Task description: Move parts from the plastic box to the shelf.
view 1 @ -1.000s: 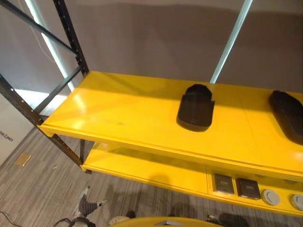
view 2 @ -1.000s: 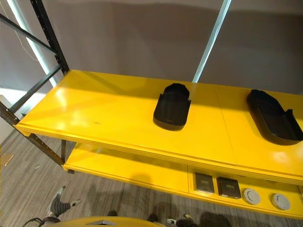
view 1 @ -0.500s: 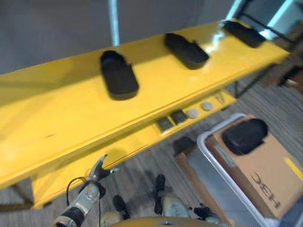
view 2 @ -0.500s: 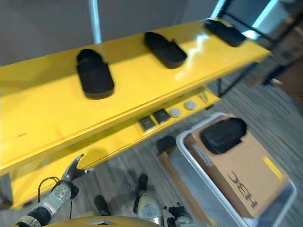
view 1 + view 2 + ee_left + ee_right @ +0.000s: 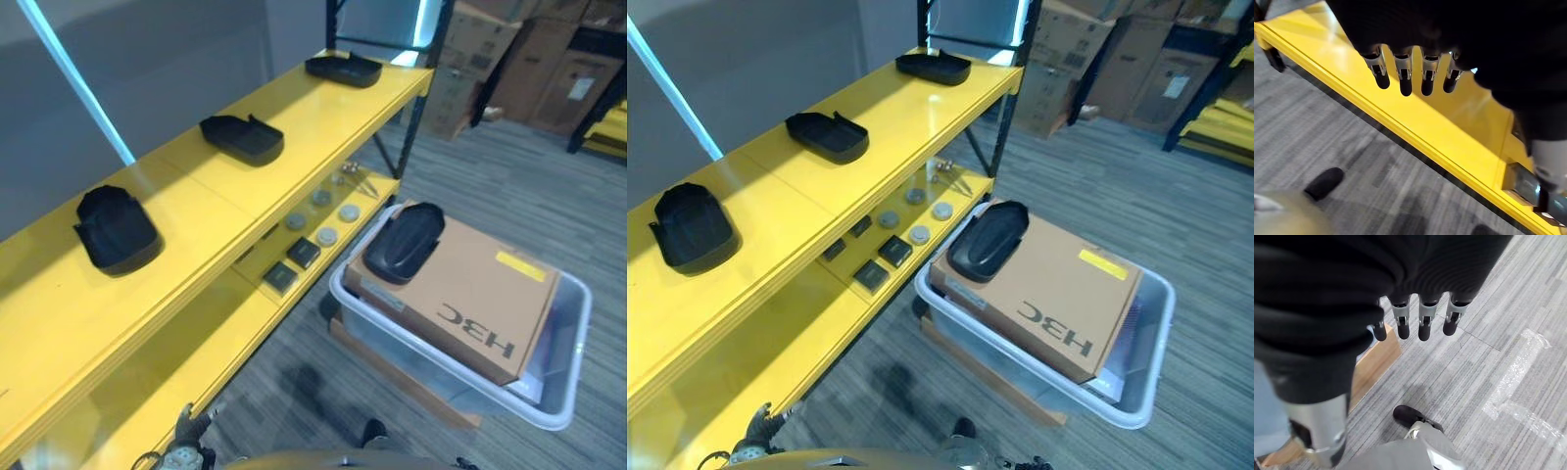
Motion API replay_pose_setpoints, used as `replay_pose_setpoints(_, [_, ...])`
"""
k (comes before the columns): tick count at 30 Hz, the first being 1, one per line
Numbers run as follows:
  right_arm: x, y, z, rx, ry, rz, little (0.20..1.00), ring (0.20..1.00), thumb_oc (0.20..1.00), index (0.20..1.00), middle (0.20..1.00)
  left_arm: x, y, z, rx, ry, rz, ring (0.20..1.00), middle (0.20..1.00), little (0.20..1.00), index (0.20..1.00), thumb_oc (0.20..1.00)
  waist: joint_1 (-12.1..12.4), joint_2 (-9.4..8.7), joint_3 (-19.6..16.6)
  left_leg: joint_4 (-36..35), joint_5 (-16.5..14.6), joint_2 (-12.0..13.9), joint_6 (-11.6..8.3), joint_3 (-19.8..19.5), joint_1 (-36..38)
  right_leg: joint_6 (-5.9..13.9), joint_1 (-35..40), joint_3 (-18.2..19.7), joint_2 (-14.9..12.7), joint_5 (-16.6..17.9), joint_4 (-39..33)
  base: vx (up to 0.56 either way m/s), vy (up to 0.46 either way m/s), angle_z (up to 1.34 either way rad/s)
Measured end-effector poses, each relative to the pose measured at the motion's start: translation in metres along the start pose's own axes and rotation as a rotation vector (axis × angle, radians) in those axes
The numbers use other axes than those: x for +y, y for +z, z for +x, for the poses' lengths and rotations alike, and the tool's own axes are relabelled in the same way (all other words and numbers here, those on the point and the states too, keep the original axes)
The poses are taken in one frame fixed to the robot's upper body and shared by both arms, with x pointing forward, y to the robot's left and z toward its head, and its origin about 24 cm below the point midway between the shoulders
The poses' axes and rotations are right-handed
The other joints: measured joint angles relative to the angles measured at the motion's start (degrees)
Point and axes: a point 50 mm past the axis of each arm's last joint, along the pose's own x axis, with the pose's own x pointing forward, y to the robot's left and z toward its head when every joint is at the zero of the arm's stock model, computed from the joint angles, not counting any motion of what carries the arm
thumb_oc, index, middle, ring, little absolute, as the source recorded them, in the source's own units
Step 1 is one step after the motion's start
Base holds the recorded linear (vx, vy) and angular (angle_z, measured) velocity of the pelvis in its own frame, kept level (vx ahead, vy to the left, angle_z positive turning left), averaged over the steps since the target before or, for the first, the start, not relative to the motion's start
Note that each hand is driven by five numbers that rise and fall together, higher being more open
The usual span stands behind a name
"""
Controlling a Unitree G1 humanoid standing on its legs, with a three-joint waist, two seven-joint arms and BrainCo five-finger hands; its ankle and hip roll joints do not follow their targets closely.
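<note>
Black part (image 5: 988,240) sits on the cardboard carton (image 5: 1058,294) in the plastic box (image 5: 1146,382), well ahead of both hands; left hand (image 5: 1410,73) and right hand (image 5: 1415,318) hang empty, fingers relaxed; three parts line the yellow shelf (image 5: 774,186); next, I judge, reach and grasp it.

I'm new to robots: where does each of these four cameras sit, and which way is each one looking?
Left eye view: on the head, looking down at the yellow metal shelf and clear plastic box; left hand at the bottom.
Right eye view: beside it, same scene; both share the black moulded part on the brown cardboard carton.
Left wrist view: on the left wrist, facing the shelf edge past straight fingers.
Right wrist view: on the right wrist, facing grey floor past the right hand.
</note>
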Motion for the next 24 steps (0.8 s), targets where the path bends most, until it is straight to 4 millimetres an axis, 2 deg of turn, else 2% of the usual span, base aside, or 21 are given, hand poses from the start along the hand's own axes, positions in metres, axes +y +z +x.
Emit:
replay_pose_setpoints(2, [0.011, 0.001, -0.002, -0.012, 0.034, -0.019, 1.000, 1.000, 1.000, 1.000, 1.000, 0.007, 0.008, 0.004, -0.015, 0.025, -0.037, 1.000, 1.000, 1.000, 1.000, 1.000, -0.43, -1.87, 0.02, 2.40, -0.33, 1.20, 0.28, -0.51, -1.49, -0.78, -3.17, -0.69, -1.16, -3.36, 6.36, 0.05, -0.304, -0.14])
replay_pose_setpoints(3, [0.022, 0.004, -0.003, -0.020, 0.063, -0.035, 1.000, 1.000, 1.000, 1.000, 1.000, 0.015, 0.008, 0.005, -0.021, 0.046, -0.037, 1.000, 1.000, 1.000, 1.000, 1.000, 1.69, -5.08, 1.22, 8.38, 1.98, 1.98, -3.00, -4.55, -2.55, -2.49, -5.77, 0.83, -2.16, -6.73, 12.23, 0.04, -0.131, -0.55])
replay_pose_setpoints(4, [0.027, 0.012, -0.003, -0.044, 0.078, -0.047, 1.000, 1.000, 1.000, 1.000, 1.000, 0.018, 0.007, 0.006, -0.014, 0.056, -0.042, 1.000, 1.000, 1.000, 1.000, 1.000, 2.60, -6.09, 1.76, 11.96, 3.25, 2.16, -2.82, -7.47, -4.02, -2.74, -5.31, 1.17, -2.30, -6.96, 11.55, 0.10, -0.112, -0.65])
replay_pose_setpoints(5, [0.033, 0.014, -0.004, -0.060, 0.098, -0.094, 1.000, 1.000, 1.000, 1.000, 1.000, 0.021, -0.003, 0.005, 0.021, 0.066, -0.051, 1.000, 1.000, 1.000, 1.000, 1.000, 3.21, -7.29, 1.83, 16.31, 4.38, 0.98, -1.58, -13.76, -6.66, -3.85, -4.40, 2.42, -1.44, -6.23, 9.08, 0.06, -0.001, -0.46])
replay_pose_setpoints(6, [0.037, 0.017, -0.005, -0.082, 0.115, -0.168, 1.000, 1.000, 1.000, 1.000, 1.000, 0.024, -0.009, 0.003, 0.039, 0.083, -0.088, 1.000, 1.000, 1.000, 1.000, 1.000, 4.49, -9.51, 1.49, 15.54, 0.44, -3.74, -3.36, -25.57, -9.18, -4.32, -4.21, 6.26, -2.00, -3.06, 5.91, 0.11, 0.002, -0.79])
replay_pose_setpoints(7, [0.035, 0.023, -0.005, -0.118, 0.117, -0.208, 1.000, 1.000, 1.000, 1.000, 1.000, 0.029, -0.010, 0.003, 0.034, 0.098, -0.102, 1.000, 1.000, 1.000, 1.000, 1.000, 6.43, -10.70, 1.20, 5.37, -1.44, -8.08, -3.93, -33.50, -7.50, -4.29, -4.30, 9.27, -1.50, -1.74, 2.18, 0.12, 0.022, -0.99])
replay_pose_setpoints(8, [0.030, 0.039, -0.003, -0.178, 0.102, -0.216, 1.000, 1.000, 1.000, 1.000, 1.000, 0.025, -0.015, 0.001, 0.057, 0.092, -0.113, 1.000, 1.000, 1.000, 1.000, 1.000, 7.17, -9.18, 2.48, -1.02, -0.20, -8.76, -2.87, -33.51, -7.20, -4.30, -3.25, 8.92, -0.56, -1.73, -0.51, 0.15, 0.041, -0.84])
replay_pose_setpoints(9, [0.024, 0.054, -0.002, -0.223, 0.085, -0.216, 1.000, 1.000, 1.000, 1.000, 1.000, 0.019, -0.017, 0.000, 0.068, 0.081, -0.124, 1.000, 1.000, 1.000, 1.000, 1.000, 6.66, -7.63, 3.63, -2.36, 0.78, -9.03, -2.72, -33.23, -7.90, -4.27, -2.57, 8.24, 0.02, -1.75, -1.91, 0.13, 0.081, -0.77])
replay_pose_setpoints(10, [0.013, 0.071, -0.001, -0.279, 0.056, -0.221, 1.000, 1.000, 1.000, 1.000, 1.000, 0.004, -0.027, -0.006, 0.114, 0.050, -0.144, 1.000, 1.000, 1.000, 1.000, 1.000, 6.81, -4.53, 3.98, -2.08, -1.78, -9.84, -0.01, -31.29, -9.99, -2.12, -2.58, 8.76, 1.83, -2.94, -5.29, 0.16, 0.162, -0.85])
replay_pose_setpoints(11, [0.003, 0.080, -0.001, -0.311, 0.032, -0.222, 1.000, 1.000, 1.000, 1.000, 1.000, -0.008, -0.037, -0.012, 0.149, 0.027, -0.154, 1.000, 1.000, 1.000, 1.000, 1.000, 7.64, -0.57, 3.38, -3.02, -4.60, -7.81, 2.98, -30.69, -10.89, -0.21, -2.21, 8.76, 4.74, -3.97, -5.68, 0.18, 0.229, -1.37])
replay_pose_setpoints(12, [0.007, 0.101, -0.003, -0.371, 0.036, -0.186, 1.000, 1.000, 1.000, 1.000, 1.000, -0.009, -0.038, -0.013, 0.152, 0.024, -0.162, 1.000, 1.000, 1.000, 1.000, 1.000, 8.67, 1.18, 4.16, -2.32, -0.66, -6.35, 0.09, -30.38, -10.89, -2.20, -5.65, 8.69, 4.87, -5.63, 6.09, 0.17, 0.242, -0.97])
replay_pose_setpoints(13, [0.027, 0.105, -0.009, -0.395, 0.086, -0.132, 1.000, 1.000, 1.000, 1.000, 1.000, 0.005, -0.038, -0.010, 0.137, 0.054, -0.149, 1.000, 1.000, 1.000, 1.000, 1.000, 7.41, -2.83, 4.17, -2.98, -0.56, -9.81, -0.43, -31.61, -9.64, -0.89, -4.05, 9.87, 1.41, -8.97, 8.10, 0.11, 0.248, -0.77])
replay_pose_setpoints(14, [0.034, 0.113, -0.012, -0.425, 0.105, -0.084, 1.000, 1.000, 1.000, 1.000, 1.000, 0.009, -0.042, -0.011, 0.151, 0.064, -0.150, 1.000, 1.000, 1.000, 1.000, 1.000, 6.97, -3.70, 4.91, -4.61, 0.24, -10.97, -0.43, -33.87, -7.53, -1.29, -3.22, 10.51, 1.31, -6.20, 6.62, 0.11, 0.279, -0.31])
replay_pose_setpoints(16, [0.039, 0.121, -0.018, -0.482, 0.120, -0.070, 1.000, 1.000, 1.000, 1.000, 1.000, 0.009, -0.046, -0.013, 0.162, 0.064, -0.153, 1.000, 1.000, 1.000, 1.000, 1.000, 6.43, -3.78, 4.44, -6.48, 0.98, -11.88, 0.71, -34.72, -6.58, -0.11, -1.69, 10.91, 1.38, -5.38, 3.00, 0.08, 0.226, -0.32])
replay_pose_setpoints(18, [0.038, 0.123, -0.020, -0.512, 0.119, -0.068, 1.000, 1.000, 1.000, 1.000, 1.000, 0.008, -0.043, -0.012, 0.146, 0.059, -0.157, 1.000, 1.000, 1.000, 1.000, 1.000, 6.13, -3.34, 4.02, -6.16, 2.27, -12.63, 1.82, -33.44, -7.24, 0.64, -0.46, 11.23, 1.03, -3.47, -0.23, 0.14, 0.427, -0.07])
replay_pose_setpoints(19, [0.038, 0.124, -0.024, -0.525, 0.123, -0.049, 1.000, 1.000, 1.000, 1.000, 1.000, 0.009, -0.029, -0.007, 0.104, 0.052, -0.139, 1.000, 1.000, 1.000, 1.000, 1.000, 5.92, -4.95, 4.14, -5.20, 2.30, -14.62, 2.39, -32.71, -6.96, 1.21, -0.55, 11.83, -0.32, -3.15, -1.42, 0.10, 0.361, -0.05])
replay_pose_setpoints(20, [0.038, 0.132, -0.033, -0.590, 0.135, -0.005, 1.000, 1.000, 1.000, 1.000, 1.000, 0.010, -0.026, -0.005, 0.098, 0.049, -0.123, 1.000, 1.000, 1.000, 1.000, 1.000, 5.81, -5.66, 4.33, -3.58, 0.99, -16.19, 4.70, -32.02, -7.42, 1.83, -0.82, 11.88, -1.85, -2.63, -1.06, 0.04, 0.225, -0.19])
replay_pose_setpoints(21, [0.032, 0.141, -0.042, -0.669, 0.128, 0.041, 1.000, 1.000, 1.000, 1.000, 1.000, 0.013, -0.030, -0.006, 0.102, 0.053, -0.115, 1.000, 1.000, 1.000, 1.000, 1.000, 5.69, -5.31, 4.12, -4.58, 1.87, -16.12, 5.44, -31.30, -7.29, 2.15, -1.17, 11.95, -2.61, -2.58, -0.69, 0.05, 0.291, -0.42])
replay_pose_setpoints(22, [0.034, 0.153, -0.050, -0.732, 0.138, 0.069, 1.000, 1.000, 1.000, 1.000, 1.000, 0.024, -0.021, -0.002, 0.065, 0.073, -0.109, 1.000, 1.000, 1.000, 1.000, 1.000, 4.92, -6.35, 3.39, -5.62, 2.84, -17.82, 6.28, -29.49, -6.33, 2.27, -1.15, 11.99, -4.14, -2.83, -1.36, 0.08, 0.359, -0.44])
replay_pose_setpoints(24, [0.033, 0.171, -0.067, -0.837, 0.143, 0.097, 1.000, 1.000, 1.000, 1.000, 1.000, 0.035, -0.015, 0.002, 0.041, 0.097, -0.098, 1.000, 1.000, 1.000, 1.000, 1.000, 4.09, -7.66, 3.57, -6.26, 2.88, -20.07, 7.79, -27.64, -5.11, 3.49, -2.21, 12.86, -6.72, -2.08, 0.22, 0.06, 0.197, -0.32])
